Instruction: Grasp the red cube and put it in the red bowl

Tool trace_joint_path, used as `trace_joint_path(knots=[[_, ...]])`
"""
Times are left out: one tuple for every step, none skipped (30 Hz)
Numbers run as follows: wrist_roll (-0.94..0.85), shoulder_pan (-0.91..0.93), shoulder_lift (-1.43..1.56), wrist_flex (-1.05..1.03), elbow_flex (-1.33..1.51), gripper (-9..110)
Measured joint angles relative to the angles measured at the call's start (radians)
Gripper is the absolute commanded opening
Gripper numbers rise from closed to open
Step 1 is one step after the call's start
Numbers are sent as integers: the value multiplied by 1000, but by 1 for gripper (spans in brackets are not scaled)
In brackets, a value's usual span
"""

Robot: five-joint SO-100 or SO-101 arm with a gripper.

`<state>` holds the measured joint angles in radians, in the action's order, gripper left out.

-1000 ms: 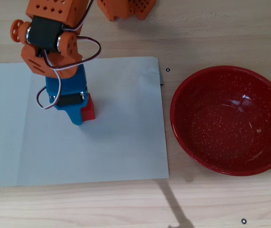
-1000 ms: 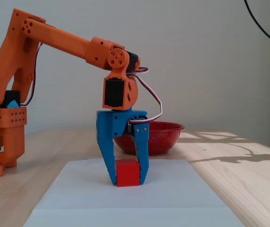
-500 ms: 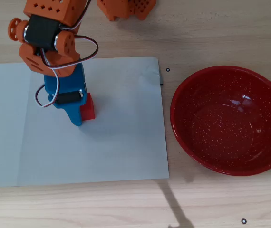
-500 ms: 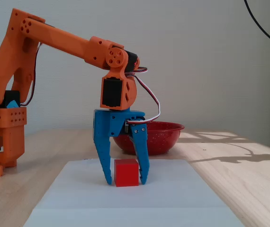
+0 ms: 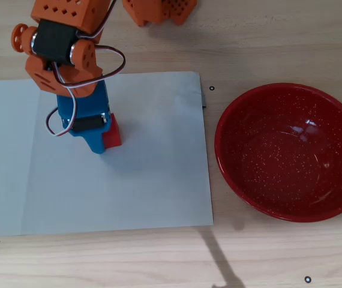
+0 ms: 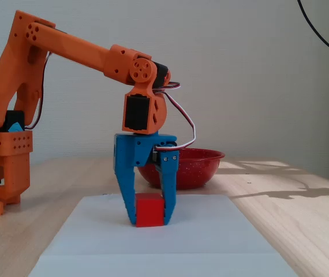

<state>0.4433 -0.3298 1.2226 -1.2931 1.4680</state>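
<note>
The red cube [image 6: 149, 209] sits on a grey paper sheet [image 6: 210, 234], between the two blue fingers of my gripper [image 6: 150, 220]. The fingers press against its left and right sides in the fixed view, and their tips reach down to the sheet. In the overhead view only the cube's right part [image 5: 113, 133] shows beside the gripper [image 5: 103, 143], which covers the rest. The red bowl [image 5: 228, 114], speckled and empty, stands on the wooden table right of the sheet. In the fixed view the bowl [image 6: 193, 167] lies behind the gripper.
The orange arm base [image 6: 3, 173] stands at the left in the fixed view and at the top edge in the overhead view [image 5: 159, 9]. The grey sheet [image 5: 159, 186] covers the left of the table. Small black marks [image 5: 212, 89] dot the wood.
</note>
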Motion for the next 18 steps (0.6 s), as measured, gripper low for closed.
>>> trace_joint_path(knots=[[0, 0, 0, -37, -18, 0], [-2, 0, -2, -84, -46, 0], [-5, -2, -2, -135, -83, 0], [-18, -2, -2, -186, -135, 0], [-32, -2, -2, -239, -195, 0], [-44, -2, -2, -298, -262, 0], [-55, -2, -2, -344, -314, 0], [-72, 2, -2, -396, -368, 0], [-91, 18, 0, -443, -416, 0], [-101, 35, 0, -489, -459, 0], [-110, 60, 2, -499, -494, 0], [-127, 91, 6, -500, -529, 0], [-138, 121, 6, -502, -561, 0], [-150, 152, 20, -505, -583, 0], [-169, 181, 38, -506, -588, 0], [-190, 209, 61, -506, -589, 0], [-209, 236, 91, -506, -589, 0], [-225, 264, 117, -506, -589, 0]])
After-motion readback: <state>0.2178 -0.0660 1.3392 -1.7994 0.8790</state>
